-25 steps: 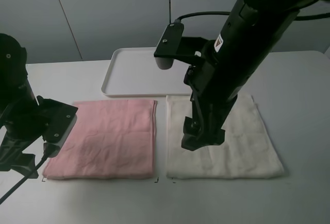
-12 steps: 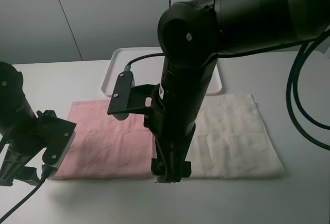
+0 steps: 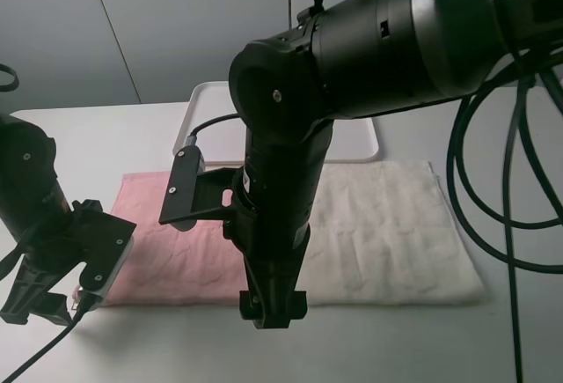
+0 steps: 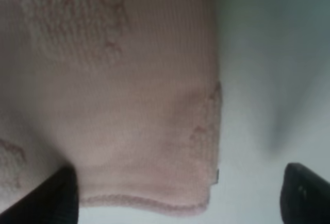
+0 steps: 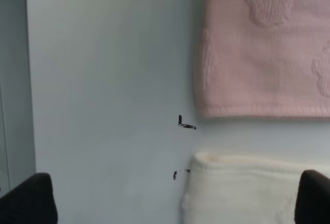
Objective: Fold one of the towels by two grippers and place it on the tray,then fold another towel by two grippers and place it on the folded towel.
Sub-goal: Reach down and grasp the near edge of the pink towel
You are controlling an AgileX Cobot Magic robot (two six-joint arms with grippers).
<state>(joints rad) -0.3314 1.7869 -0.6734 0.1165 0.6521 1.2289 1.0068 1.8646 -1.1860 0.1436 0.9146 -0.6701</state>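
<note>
Towels lay flat and unfolded, side by side on the white desk (image 3: 493, 339). The pale pink towel (image 3: 167, 255) was on the left and the cream-white towel (image 3: 396, 233) on the right, with a narrow gap between them. Behind them sat the white tray (image 3: 198, 128), much of it hidden by the right arm.

The left end effector (image 3: 37, 304) hung by the pink towel's near left corner, jaws spread wide and holding nothing. Its wrist view showed that corner, close and blurred, between the two dark fingertips (image 4: 54, 201). We could not tell whether they touched the cloth.

The right end effector (image 3: 273, 308) reached across the middle and pointed down at the near edge of the towels, by the gap. It was likewise wide open and empty. In its wrist view we saw a corner of each towel, with small black marks (image 5: 185, 125) on the desk just beside them.
</note>
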